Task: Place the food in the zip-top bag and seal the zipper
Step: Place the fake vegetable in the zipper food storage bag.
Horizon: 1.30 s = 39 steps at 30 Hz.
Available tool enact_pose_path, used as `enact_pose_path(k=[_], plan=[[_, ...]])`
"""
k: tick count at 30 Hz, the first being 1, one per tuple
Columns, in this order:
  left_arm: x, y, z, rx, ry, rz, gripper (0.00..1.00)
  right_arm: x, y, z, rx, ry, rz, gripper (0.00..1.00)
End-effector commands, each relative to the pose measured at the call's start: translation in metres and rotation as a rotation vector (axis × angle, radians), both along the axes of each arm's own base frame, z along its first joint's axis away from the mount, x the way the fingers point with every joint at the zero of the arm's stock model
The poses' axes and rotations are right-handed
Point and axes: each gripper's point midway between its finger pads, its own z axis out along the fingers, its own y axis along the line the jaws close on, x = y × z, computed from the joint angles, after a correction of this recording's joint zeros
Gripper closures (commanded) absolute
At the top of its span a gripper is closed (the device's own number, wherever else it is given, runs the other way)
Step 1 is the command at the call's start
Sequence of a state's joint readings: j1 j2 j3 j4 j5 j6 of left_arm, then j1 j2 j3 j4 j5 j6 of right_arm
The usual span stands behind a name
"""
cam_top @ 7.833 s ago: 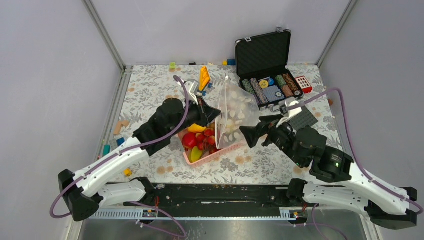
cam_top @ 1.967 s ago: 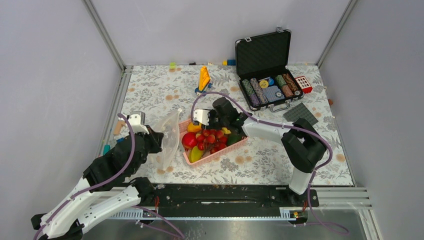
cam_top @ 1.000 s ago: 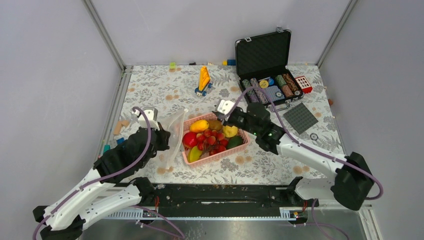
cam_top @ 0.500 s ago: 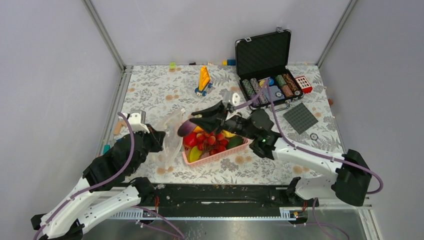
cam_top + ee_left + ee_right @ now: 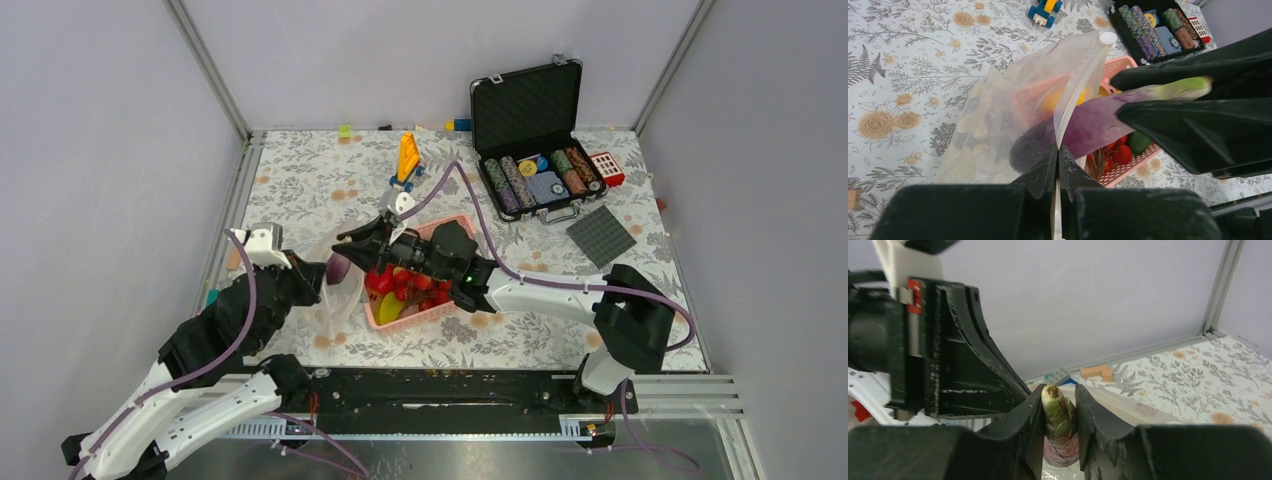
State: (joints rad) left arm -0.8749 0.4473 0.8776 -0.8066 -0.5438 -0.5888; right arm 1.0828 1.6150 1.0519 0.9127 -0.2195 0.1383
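Eggplant [image 5: 1093, 122], purple with a green stem, is clamped at its stem end between the two fingers of the right pincer [image 5: 1118, 95]. The jaws are narrowed to the stem's width, and the purple body sticks out past the fingertips toward the left of the frame. Left pincer [image 5: 1057, 152], at lower centre, is closed tight on the zipper [image 5: 1083, 85], holding the bag [image 5: 993, 115] up off the flowered table [image 5: 300, 190]. The eggplant's round end crosses the zipper strip and shows dimly through the film. Cannot tell whether it is inside the mouth or behind the sheet. Remaining food [image 5: 400, 285] lies in the pink basket [image 5: 440, 310], right of the bag.
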Motion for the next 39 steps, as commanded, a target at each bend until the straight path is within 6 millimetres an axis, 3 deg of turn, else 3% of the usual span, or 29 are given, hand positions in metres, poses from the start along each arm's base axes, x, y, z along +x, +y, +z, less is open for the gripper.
enact_pose_path(k=[1,9,12,17,21,29,32,36,39], plan=[[0.000,0.000,0.020,-0.072,-0.054,0.002,1.00,0.009,0.006,0.008,-0.036,-0.076,-0.090,1.00],[0.001,0.016,0.024,-0.062,-0.077,0.066,1.00,0.000,0.004,-0.060,-0.475,-0.186,-0.115,1.00],[0.001,0.023,0.025,-0.058,-0.083,0.094,1.00,-0.001,-0.006,-0.070,-0.589,-0.163,-0.110,1.00],[0.001,0.027,0.027,-0.063,-0.093,0.111,1.00,-0.013,-0.012,-0.065,-0.595,-0.058,-0.083,0.99],[0.001,0.021,0.021,-0.048,-0.076,0.083,1.00,-0.008,-0.006,-0.042,-0.404,0.056,-0.148,0.92],[-0.001,0.008,0.024,-0.058,-0.076,0.013,1.00,-0.003,0.016,-0.012,-0.163,0.264,-0.167,0.94],[-0.002,0.011,0.026,-0.072,-0.087,0.019,1.00,-0.001,0.022,-0.013,-0.156,0.279,-0.168,0.92],[-0.005,0.015,0.029,-0.093,-0.107,0.023,1.00,0.002,0.029,-0.035,-0.198,0.310,-0.176,0.87],[-0.005,0.017,0.029,-0.094,-0.112,0.034,1.00,0.001,0.036,-0.048,-0.226,0.330,-0.171,0.72]])
